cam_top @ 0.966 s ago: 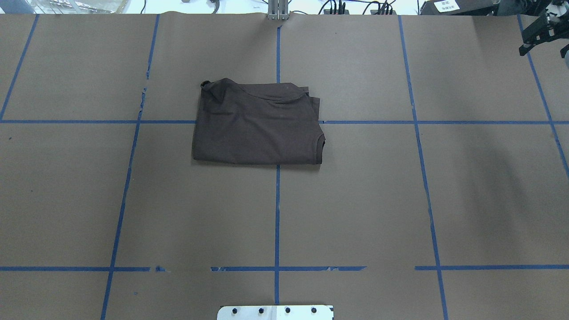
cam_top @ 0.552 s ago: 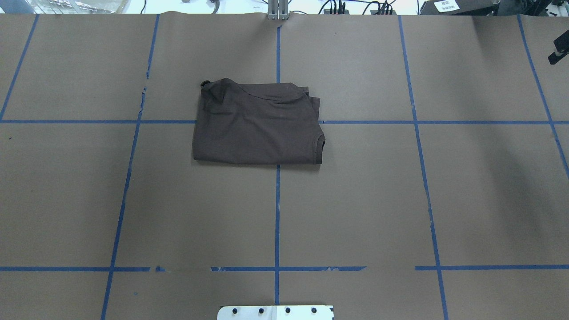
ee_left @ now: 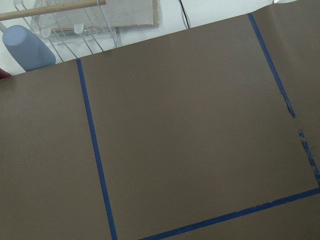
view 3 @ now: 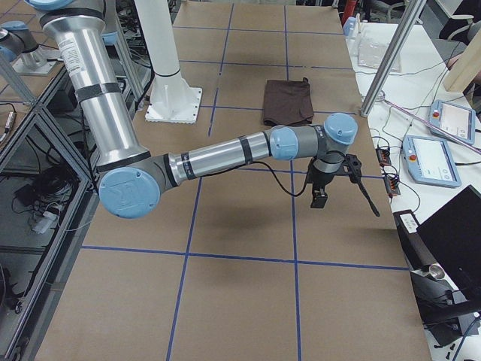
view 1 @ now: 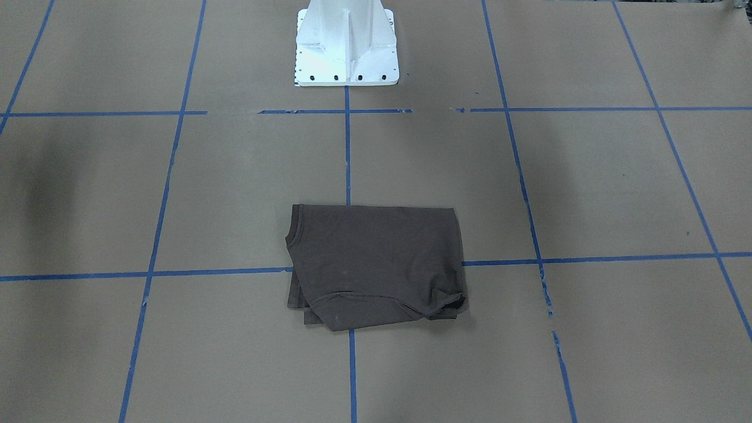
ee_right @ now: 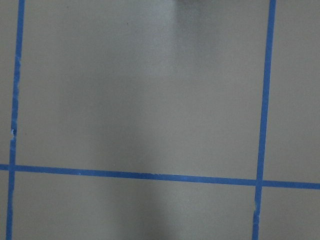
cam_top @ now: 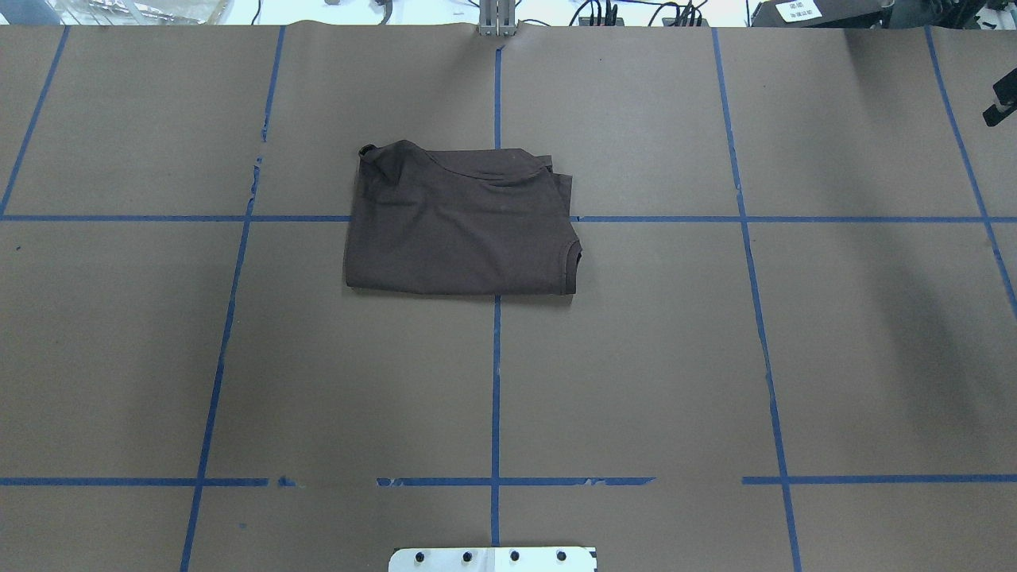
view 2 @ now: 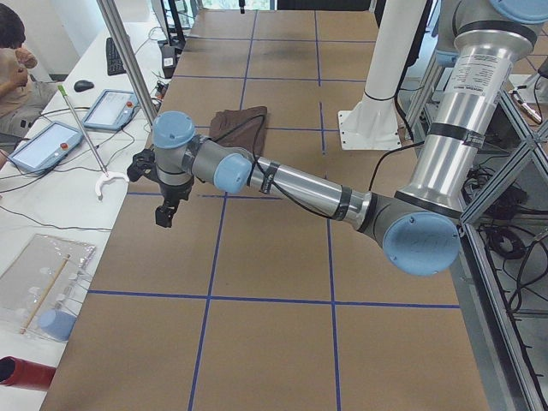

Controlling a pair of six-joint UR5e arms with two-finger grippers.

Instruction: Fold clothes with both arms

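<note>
T-shirt [cam_top: 461,222], dark grey-brown, lies folded into a flat, roughly rectangular packet on the brown-papered surface [cam_top: 636,357]. It sits well out from the white pedestal [cam_top: 493,558], straight ahead of it along the blue tape [cam_top: 496,381] centre line and over the first tape crossing. The overhead view shows the pedestal only as a strip at its bottom edge. The front-facing view shows the pedestal's tapering column, along with the shirt's curved seam and a small rumpled corner on the side turned away from the pedestal.

Only the two side views show the arms whole. Seen from the robot's left, the left arm [view 2: 300,184] reaches low across the surface away from the pedestal. The left gripper [view 2: 165,212] hangs above bare paper, well apart from the shirt. Seen from the robot's right, the right arm [view 3: 218,158] stretches out likewise, and the right gripper [view 3: 323,188] hangs over bare paper far from the shirt. The overhead view catches just a black sliver of it [cam_top: 999,106] at its right border. Whether the fingers on either arm are spread or closed I cannot tell.

Both wrist cameras show only paper and tape, and the left one also takes in a clear rack [ee_left: 85,25] beyond the surface's edge.
</note>
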